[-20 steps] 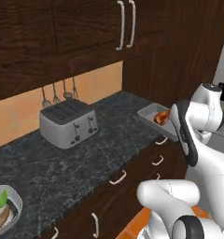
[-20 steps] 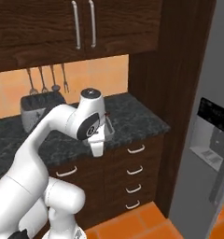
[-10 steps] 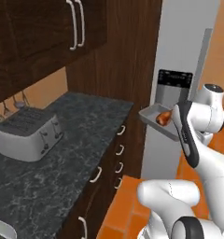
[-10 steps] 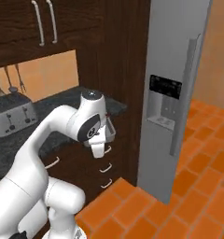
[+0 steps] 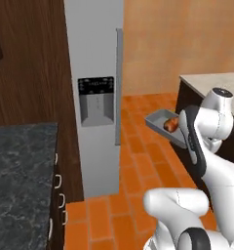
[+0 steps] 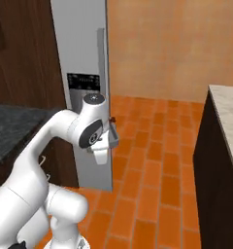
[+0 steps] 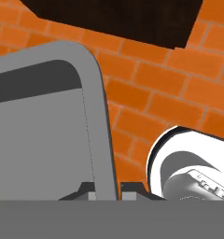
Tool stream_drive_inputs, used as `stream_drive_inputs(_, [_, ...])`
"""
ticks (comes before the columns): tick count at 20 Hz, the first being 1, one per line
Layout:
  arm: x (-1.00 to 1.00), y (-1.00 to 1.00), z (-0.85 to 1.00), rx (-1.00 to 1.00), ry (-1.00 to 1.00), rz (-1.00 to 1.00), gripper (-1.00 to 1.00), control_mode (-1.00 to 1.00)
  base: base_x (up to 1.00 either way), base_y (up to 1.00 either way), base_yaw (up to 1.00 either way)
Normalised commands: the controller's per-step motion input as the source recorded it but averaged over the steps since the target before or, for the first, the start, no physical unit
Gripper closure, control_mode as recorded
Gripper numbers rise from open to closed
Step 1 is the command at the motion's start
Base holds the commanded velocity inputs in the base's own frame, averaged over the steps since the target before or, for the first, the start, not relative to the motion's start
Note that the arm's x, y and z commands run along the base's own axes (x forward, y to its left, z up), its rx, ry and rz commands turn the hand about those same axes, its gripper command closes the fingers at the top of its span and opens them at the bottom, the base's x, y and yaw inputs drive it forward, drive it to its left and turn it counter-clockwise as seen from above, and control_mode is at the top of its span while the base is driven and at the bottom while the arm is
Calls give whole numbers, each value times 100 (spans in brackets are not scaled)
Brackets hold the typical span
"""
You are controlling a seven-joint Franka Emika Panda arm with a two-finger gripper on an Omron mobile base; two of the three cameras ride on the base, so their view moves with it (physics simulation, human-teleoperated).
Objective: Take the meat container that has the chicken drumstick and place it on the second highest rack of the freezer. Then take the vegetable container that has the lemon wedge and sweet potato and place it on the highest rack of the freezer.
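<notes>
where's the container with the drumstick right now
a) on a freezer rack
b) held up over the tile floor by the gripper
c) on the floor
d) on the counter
b: the container with the drumstick hangs above the orange floor, and the hand view shows its rim clamped in the gripper; the freezer door is open.

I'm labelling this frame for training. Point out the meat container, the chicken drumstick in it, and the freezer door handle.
meat container [image 5: 157, 120]: left base view, on its grey near-left rim.
chicken drumstick [image 5: 171, 124]: left base view, on the brown meat.
freezer door handle [image 5: 118, 88]: left base view, on the middle of the vertical bar.
</notes>
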Motion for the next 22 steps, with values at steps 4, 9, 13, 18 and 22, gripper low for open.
stream_drive_inputs(4, [0,0,0,0,0,0,100,100,100,-86,6])
stream_drive_inputs(9, [0,0,0,0,0,0,100,100,100,-90,30])
stream_drive_inputs(13, [0,0,0,0,0,0,100,100,99,-80,32])
stream_drive_inputs(18, [0,0,0,0,0,0,100,100,98,-33,20])
stream_drive_inputs(22, [0,0,0,0,0,0,100,100,100,-12,10])
